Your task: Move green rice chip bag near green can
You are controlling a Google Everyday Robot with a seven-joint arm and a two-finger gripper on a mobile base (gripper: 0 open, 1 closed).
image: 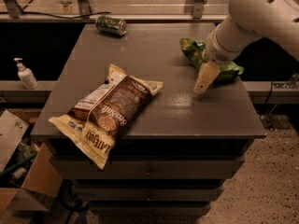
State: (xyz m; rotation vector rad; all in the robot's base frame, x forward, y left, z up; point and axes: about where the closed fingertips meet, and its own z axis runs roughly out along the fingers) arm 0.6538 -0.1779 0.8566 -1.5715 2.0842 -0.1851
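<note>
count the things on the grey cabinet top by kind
snack bags: 2 (crinkly bright-green rice chip bag, larger brown-and-cream bag)
drink cans: 1 (dark-green metal can, on its side)
total: 3
gripper: low, over the green bag

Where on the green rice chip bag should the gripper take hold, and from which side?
Probably across its narrow width near the middle, coming from above: the green rice chip bag lies flat and elongated at the right rear of the cabinet top, leaving no edge to get under. The gripper hangs over it.
</note>
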